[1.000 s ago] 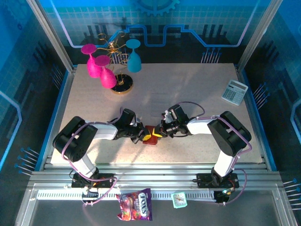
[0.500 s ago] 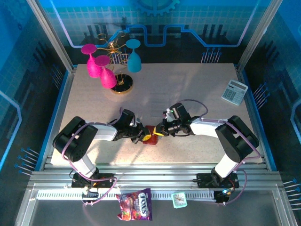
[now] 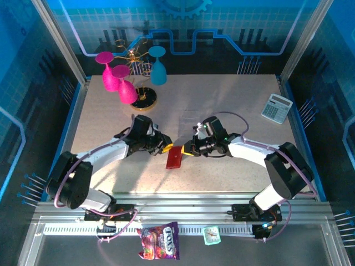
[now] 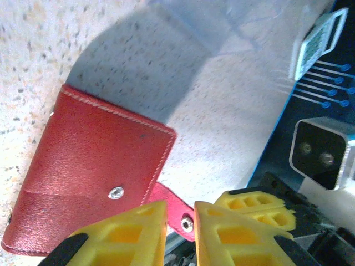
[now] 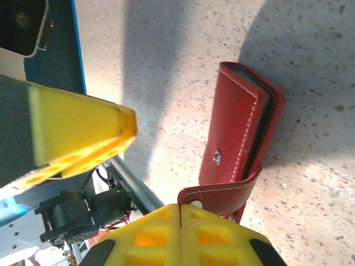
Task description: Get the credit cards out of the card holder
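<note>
Card holder (image 3: pixel 174 157) hangs folded shut above the table (image 3: pixel 233 111), near the front and between the two arms; red outer face up, snap stud (image 4: pixel 115 193) exposed, snap tab (image 5: pixel 219 197) undone and curling up off the right edge. Credit cards judged to be inside the fold; a thin grey-dark sliver (image 5: pixel 267 111) between the covers may be card edges or pocket lining, cannot tell which. Right gripper (image 3: pixel 188 151) has its jaws pressed fully together, tips pinching the loose end of the tab and holding the holder up. Left gripper (image 3: pixel 165 147) has its jaws parted by a narrow gap and grips nothing; it sits just beside the holder's upper left corner, apart from it in the right wrist view. Step judged: opening the flap, nothing extracted yet. Risks: holder is light and unpinned, so a pull on the tab may swing the whole wallet instead of unfolding it; thin tab may slip off closed tips if contact is only at the edge; the two grippers are close, so a left approach to pin the cover may knock the right fingers or push the holder away; a sudden flip could spill the cards out of reach.
</note>
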